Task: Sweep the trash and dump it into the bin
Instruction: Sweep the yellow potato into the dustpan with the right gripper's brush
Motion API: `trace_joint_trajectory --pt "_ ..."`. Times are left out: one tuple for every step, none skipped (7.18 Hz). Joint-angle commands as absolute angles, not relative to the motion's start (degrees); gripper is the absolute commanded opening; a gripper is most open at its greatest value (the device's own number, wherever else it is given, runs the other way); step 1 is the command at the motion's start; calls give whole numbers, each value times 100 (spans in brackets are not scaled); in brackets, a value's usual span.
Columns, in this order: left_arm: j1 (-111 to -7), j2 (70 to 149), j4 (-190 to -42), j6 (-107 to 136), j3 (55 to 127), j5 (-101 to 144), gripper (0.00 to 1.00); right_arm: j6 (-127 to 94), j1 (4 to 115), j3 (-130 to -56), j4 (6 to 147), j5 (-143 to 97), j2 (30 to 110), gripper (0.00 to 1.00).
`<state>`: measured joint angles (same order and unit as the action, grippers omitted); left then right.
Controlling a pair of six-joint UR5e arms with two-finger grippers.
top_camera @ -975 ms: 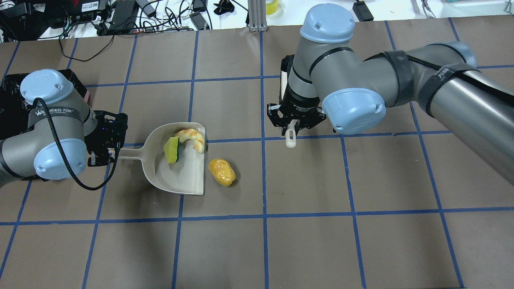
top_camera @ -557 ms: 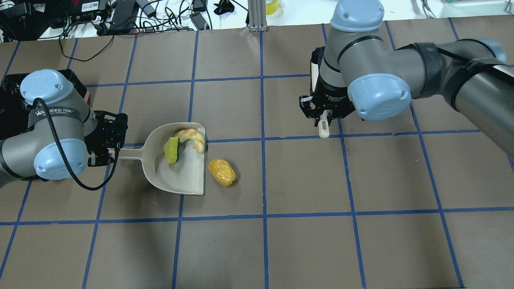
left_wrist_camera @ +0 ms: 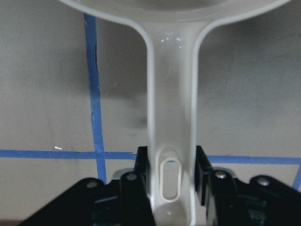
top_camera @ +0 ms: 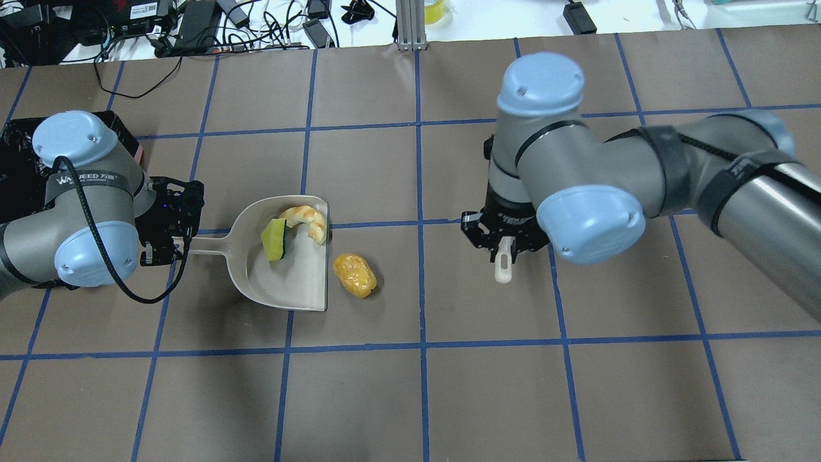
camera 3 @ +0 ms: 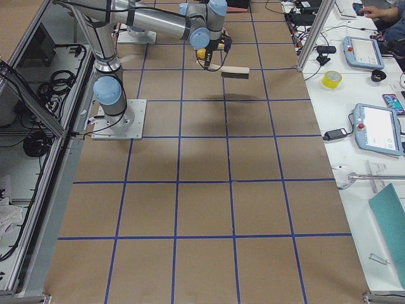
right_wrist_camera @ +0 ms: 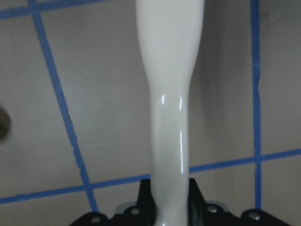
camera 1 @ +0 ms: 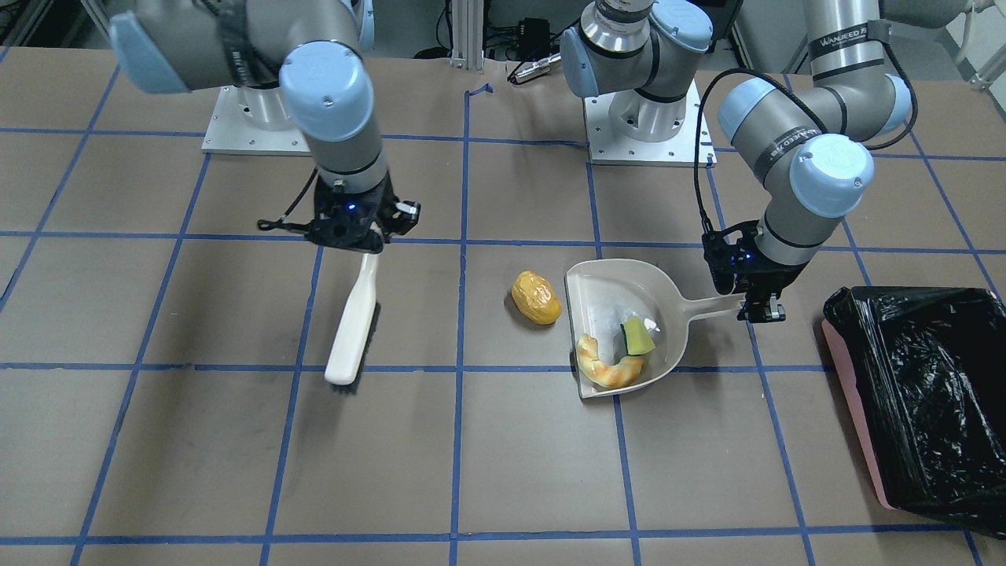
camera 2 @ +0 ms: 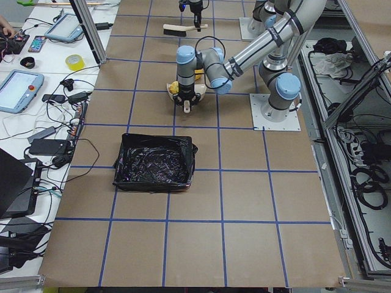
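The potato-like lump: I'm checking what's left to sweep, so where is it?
In the overhead view the potato-like lump lies left of centre, just beyond the open edge of the cream dustpan, on the side toward the right arm.

Left claw (left_wrist_camera: 171, 162) clamped on handle of cream dustpan (left_wrist_camera: 171, 94), bottom centre; handle runs up to its rim at top; blue tape (left_wrist_camera: 96, 150) cross on table (left_wrist_camera: 249, 94), lower left

The dustpan (camera 1: 609, 295) at centre right and the brush (camera 1: 351, 322) at centre left are smooth cream plastic, the brush handle glossy with bright streaks. The potato-like lump (camera 1: 536, 297) shines like glaze, the sponge wedge (camera 1: 638, 336) looks matt, and the bag (camera 1: 927, 377) lining the pink bin (camera 1: 866, 440) at lower right is crinkly glossy black plastic. The worktop (camera 1: 196, 456) is matt brown and paper-like
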<state>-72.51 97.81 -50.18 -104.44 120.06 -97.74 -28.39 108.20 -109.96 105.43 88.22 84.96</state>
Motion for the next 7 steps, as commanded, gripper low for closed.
trace_joint_trajectory --pt "-7251 9782 -5019 -10433 12006 -9773 0 -5115 12377 -11390 10878 8658 8439 0" --pt "-7251 9782 -5019 -10441 12006 -9773 0 -6020 12923 -11399 11307 8370 8159 0" --pt "-7251 9782 -5019 -10441 12006 -9773 0 -6569 13268 -11347 11807 8263 7791 0" --pt "-7251 9782 -5019 -10450 12006 -9773 0 -6592 13306 -11138 11960 8218 7552 0" --pt "-7251 9782 -5019 -10441 11997 -9773 0 -6583 13307 -10840 11971 8226 7271 0" --pt "-7251 9782 -5019 -10441 11997 -9773 0 -6548 13307 -10506 11988 8209 6938 0" --pt "-7251 9782 -5019 -10433 12006 -9773 0 -6487 13315 -10155 11988 8200 6717 0"
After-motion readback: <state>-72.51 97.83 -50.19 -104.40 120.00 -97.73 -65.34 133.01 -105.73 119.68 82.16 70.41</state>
